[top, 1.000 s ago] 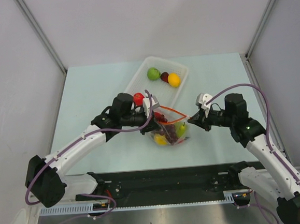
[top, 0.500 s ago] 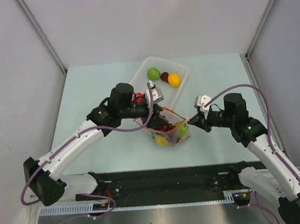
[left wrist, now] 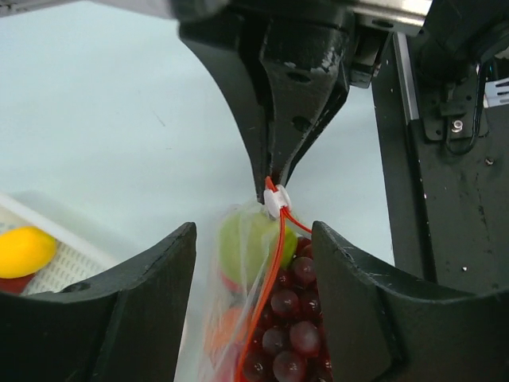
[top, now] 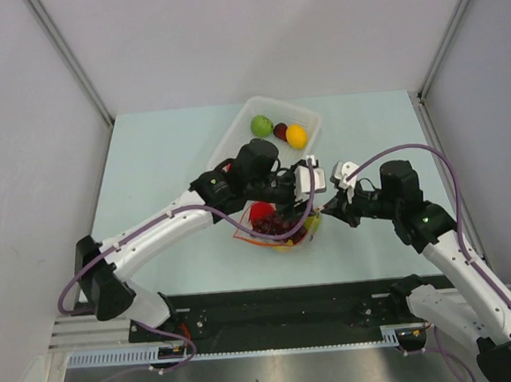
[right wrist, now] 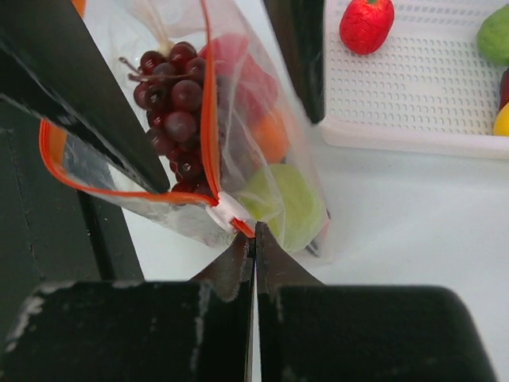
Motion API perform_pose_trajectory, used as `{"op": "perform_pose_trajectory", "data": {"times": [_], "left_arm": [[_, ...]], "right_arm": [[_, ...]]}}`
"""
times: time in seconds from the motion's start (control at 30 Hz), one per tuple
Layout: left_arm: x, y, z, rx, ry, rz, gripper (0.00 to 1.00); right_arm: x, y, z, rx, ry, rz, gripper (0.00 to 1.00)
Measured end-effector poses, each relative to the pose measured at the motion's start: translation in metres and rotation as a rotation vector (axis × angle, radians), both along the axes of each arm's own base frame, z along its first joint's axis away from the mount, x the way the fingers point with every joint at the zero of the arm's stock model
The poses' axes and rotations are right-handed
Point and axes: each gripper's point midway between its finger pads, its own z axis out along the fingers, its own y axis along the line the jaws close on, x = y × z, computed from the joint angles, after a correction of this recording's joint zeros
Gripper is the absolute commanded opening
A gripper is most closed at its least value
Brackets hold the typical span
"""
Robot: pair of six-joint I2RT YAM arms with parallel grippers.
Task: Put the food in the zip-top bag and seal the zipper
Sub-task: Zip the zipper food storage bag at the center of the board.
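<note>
The zip-top bag lies on the table with its mouth gaping. Inside it are dark grapes, a green fruit and a red apple. My right gripper is shut on the end of the zipper, right beside the white slider. In the left wrist view my left gripper is open, one finger on each side of the bag's mouth near the slider. Its fingers touch nothing.
A white tray at the back holds a green fruit, a dark fruit and a yellow fruit. A red fruit also lies in it, under my left arm in the top view.
My left gripper has opened and swung right across the bag to the slider end. The right gripper has stayed shut on the zipper's end.
</note>
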Motion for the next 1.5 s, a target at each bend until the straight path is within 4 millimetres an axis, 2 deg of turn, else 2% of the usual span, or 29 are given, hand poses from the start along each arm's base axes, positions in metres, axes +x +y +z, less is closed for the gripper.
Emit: {"op": "perform_pose_trajectory", "data": {"times": [0.13, 0.4, 0.53, 0.6, 0.73, 0.87, 0.9, 1.0, 1.03, 1.2, 1.23, 1.3, 1.33, 1.43, 1.5], "left_arm": [[-0.002, -0.005, -0.013, 0.023, 0.012, -0.01, 0.58], [-0.005, -0.015, -0.012, -0.009, 0.032, 0.003, 0.55], [-0.008, -0.018, -0.014, -0.017, 0.056, 0.015, 0.49], [-0.008, -0.017, -0.018, -0.011, 0.066, 0.022, 0.51], [-0.007, -0.012, -0.027, 0.011, 0.065, 0.041, 0.64], [-0.009, 0.001, -0.033, 0.036, 0.053, 0.063, 0.61], [-0.01, 0.004, -0.034, 0.044, 0.051, 0.069, 0.58], [-0.009, 0.011, -0.036, 0.064, 0.033, 0.086, 0.41], [-0.007, 0.013, -0.037, 0.072, 0.025, 0.093, 0.33], [-0.003, 0.018, -0.042, 0.098, 0.002, 0.104, 0.06], [-0.002, 0.019, -0.042, 0.1, 0.0, 0.102, 0.0], [-0.001, 0.02, -0.042, 0.096, 0.002, 0.09, 0.0], [0.001, 0.021, -0.042, 0.095, 0.003, 0.087, 0.0], [0.004, 0.026, -0.042, 0.093, 0.009, 0.063, 0.0], [0.004, 0.03, -0.044, 0.099, 0.015, 0.043, 0.0]], "right_arm": [[0.001, -0.001, 0.0, 0.007, 0.018, -0.024, 0.0], [0.001, -0.001, 0.001, 0.019, 0.038, -0.04, 0.0], [0.0, -0.001, 0.002, 0.022, 0.039, -0.04, 0.0], [-0.001, -0.001, 0.002, 0.023, 0.038, -0.04, 0.0], [-0.002, -0.002, 0.003, 0.023, 0.033, -0.043, 0.0], [-0.003, -0.002, 0.006, 0.027, 0.025, -0.042, 0.0], [-0.003, -0.002, 0.006, 0.027, 0.024, -0.042, 0.0], [-0.003, -0.002, 0.006, 0.027, 0.024, -0.042, 0.0], [-0.003, -0.002, 0.006, 0.027, 0.024, -0.042, 0.0], [-0.004, -0.001, 0.006, 0.029, 0.023, -0.036, 0.0], [-0.005, -0.001, 0.007, 0.03, 0.023, -0.033, 0.04], [-0.007, 0.0, 0.007, 0.033, 0.021, -0.021, 0.2], [-0.009, 0.001, 0.007, 0.032, 0.02, -0.014, 0.39], [-0.014, 0.002, 0.007, 0.028, 0.017, 0.01, 0.56], [-0.015, 0.002, 0.006, 0.023, 0.01, 0.023, 0.57]]}}
